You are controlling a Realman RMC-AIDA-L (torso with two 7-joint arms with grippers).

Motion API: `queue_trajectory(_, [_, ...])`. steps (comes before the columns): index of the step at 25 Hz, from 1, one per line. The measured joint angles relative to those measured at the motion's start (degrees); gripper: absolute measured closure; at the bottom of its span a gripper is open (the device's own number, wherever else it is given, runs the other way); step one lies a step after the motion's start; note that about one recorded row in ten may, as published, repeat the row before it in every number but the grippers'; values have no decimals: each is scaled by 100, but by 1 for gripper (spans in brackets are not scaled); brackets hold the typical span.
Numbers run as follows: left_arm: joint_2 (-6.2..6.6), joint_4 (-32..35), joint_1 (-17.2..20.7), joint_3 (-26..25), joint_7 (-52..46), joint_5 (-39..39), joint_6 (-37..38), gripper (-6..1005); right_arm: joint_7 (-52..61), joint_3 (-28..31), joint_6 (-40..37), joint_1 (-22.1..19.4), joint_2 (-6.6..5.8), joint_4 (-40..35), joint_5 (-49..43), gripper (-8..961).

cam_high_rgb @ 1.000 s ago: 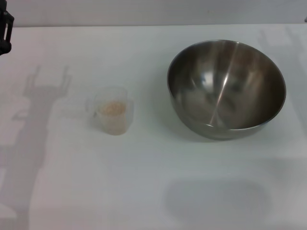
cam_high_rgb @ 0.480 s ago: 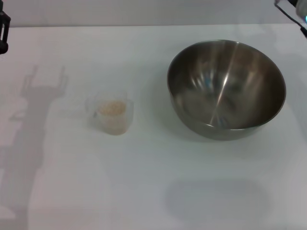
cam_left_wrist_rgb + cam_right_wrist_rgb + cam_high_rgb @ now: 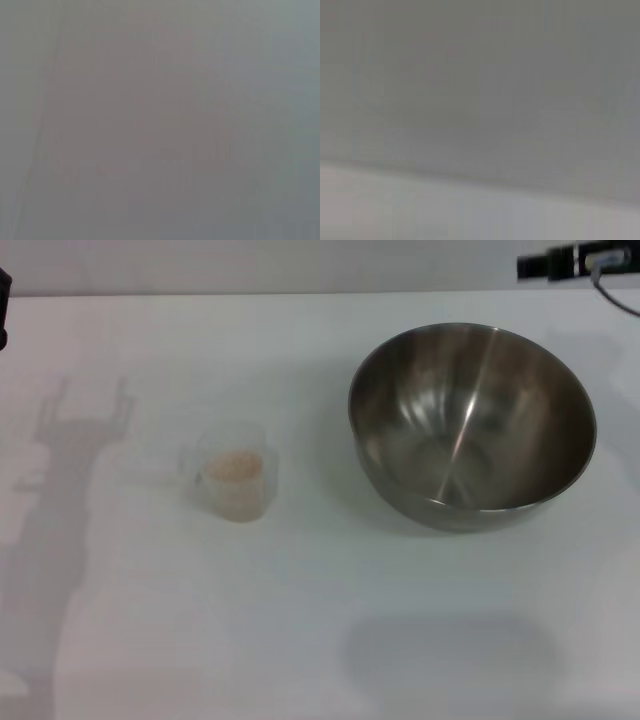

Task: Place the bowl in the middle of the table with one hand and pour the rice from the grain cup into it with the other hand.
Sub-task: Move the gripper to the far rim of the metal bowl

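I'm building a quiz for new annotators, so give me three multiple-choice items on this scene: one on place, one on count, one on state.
1. Where is the bowl relative to the grain cup?
A. on the robot's right of it
B. on the robot's left of it
C. stacked on it

2. How many containers stand on the table?
A. one
B. two
C. four

3. Where is the rice?
A. in the bowl
B. spilled
C. in the cup

Answers: 1 A, the head view shows the bowl rightward; 2 B, only bowl and cup; 3 C, the bowl's inside is bare.
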Motion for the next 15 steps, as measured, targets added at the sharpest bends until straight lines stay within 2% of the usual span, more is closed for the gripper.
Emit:
queue_trajectory(1, [-1, 33, -1, -67, 7, -3, -50, 283, -150, 192, 556, 226, 11, 178, 136, 171])
queue_trajectory(2, [-1, 33, -1, -67, 7, -3, -50, 283, -150, 192, 556, 226, 11, 178, 136, 172])
queue_trajectory(7, [-3, 87, -4, -140, -21, -7, -64, 283, -261, 546, 1544, 583, 34, 693, 221, 172])
queue_trajectory(15, [0, 98, 0, -143, 6, -7, -53, 283, -291, 711, 1743, 641, 36, 1300, 207, 172])
